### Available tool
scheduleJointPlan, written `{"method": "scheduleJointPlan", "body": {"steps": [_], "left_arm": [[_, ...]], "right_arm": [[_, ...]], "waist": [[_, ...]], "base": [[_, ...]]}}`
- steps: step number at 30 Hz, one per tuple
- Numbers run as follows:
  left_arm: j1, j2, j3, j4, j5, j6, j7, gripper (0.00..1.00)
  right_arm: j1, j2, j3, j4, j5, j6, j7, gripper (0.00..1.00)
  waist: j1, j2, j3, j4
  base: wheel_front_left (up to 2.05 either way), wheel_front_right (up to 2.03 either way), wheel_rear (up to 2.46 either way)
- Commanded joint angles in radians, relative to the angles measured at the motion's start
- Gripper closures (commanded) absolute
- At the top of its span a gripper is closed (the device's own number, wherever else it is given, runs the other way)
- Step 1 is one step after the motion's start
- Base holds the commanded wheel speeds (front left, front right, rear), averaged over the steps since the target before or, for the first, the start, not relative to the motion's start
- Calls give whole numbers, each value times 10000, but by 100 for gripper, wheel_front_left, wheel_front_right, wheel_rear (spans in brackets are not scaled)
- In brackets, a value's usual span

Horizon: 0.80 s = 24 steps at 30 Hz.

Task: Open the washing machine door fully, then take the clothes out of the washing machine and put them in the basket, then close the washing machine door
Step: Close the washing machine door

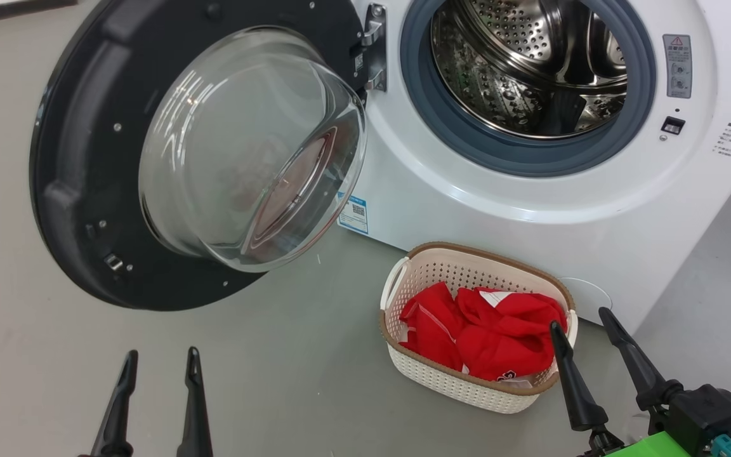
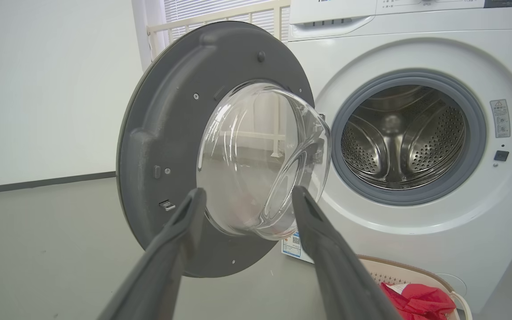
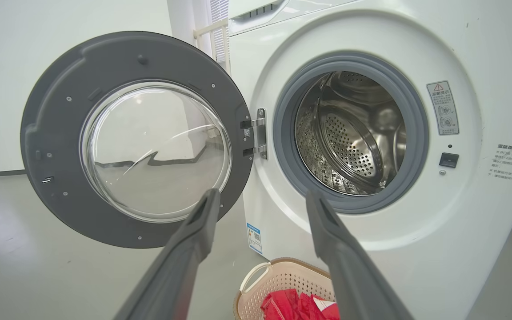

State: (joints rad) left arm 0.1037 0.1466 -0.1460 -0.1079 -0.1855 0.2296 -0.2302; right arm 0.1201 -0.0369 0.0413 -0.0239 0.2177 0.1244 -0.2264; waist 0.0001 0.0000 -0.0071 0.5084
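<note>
- Left gripper [image 1: 162, 351]: near left over the grey floor [image 1: 289, 381]. Its two long dark fingers are spread apart with nothing between them, and it stands apart from every object.
- Washing machine door [image 1: 213, 152]: large and round with a wide black rim, swung wide open to the left of the opening. Its inner face and bulging clear glass bowl window [image 1: 257, 146] are turned towards the robot. It hangs on the metal hinge [image 1: 375, 47] at the left side of the opening.
- Washing machine [image 1: 467, 209]: a big white front-loading box at far right. The grey rubber ring [image 1: 416, 76] and perforated steel drum [image 1: 518, 70] are exposed. A small blue label sticker [image 1: 353, 214] sits low on the front, just below the door.
- Basket [image 1: 460, 384]: small, cream-white perforated plastic with a brown woven-look rim. It stands on the floor just in front of the machine, below the opening.
- Clothes [image 1: 486, 336]: bright red soft fabric with white parts, lying bundled inside the basket.
- Right gripper [image 1: 580, 318]: near right, jaws released and holding nothing. In the head view its left finger crosses the basket's right end; contact cannot be judged.
</note>
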Motion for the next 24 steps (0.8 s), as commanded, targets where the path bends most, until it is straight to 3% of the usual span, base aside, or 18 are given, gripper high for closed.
{"method": "scheduleJointPlan", "body": {"steps": [1, 3, 17, 24], "left_arm": [[-138, 95, 358, -311, -4, 98, -70, 8], [-146, 82, 388, -327, -36, 120, -93, 100], [-806, -89, 1319, -752, -984, -27, -287, 100], [-1831, -245, 2340, -630, -2064, -477, -311, 100]], "right_arm": [[-261, -133, 201, -302, -119, 63, 25, 0], [-278, -133, 204, -320, -130, 63, 49, 0], [-280, -133, 195, -307, -137, 63, 105, 0], [-304, -133, 148, -451, -216, 63, 239, 0]], "waist": [[-1, 0, 10, 10], [-1, 0, 15, 12], [-1, 0, -34, -257], [-1, 0, 91, -400]], "base": [[0, 0, 0], [0, 0, 0], [0, 0, 0], [0, 0, 0]]}}
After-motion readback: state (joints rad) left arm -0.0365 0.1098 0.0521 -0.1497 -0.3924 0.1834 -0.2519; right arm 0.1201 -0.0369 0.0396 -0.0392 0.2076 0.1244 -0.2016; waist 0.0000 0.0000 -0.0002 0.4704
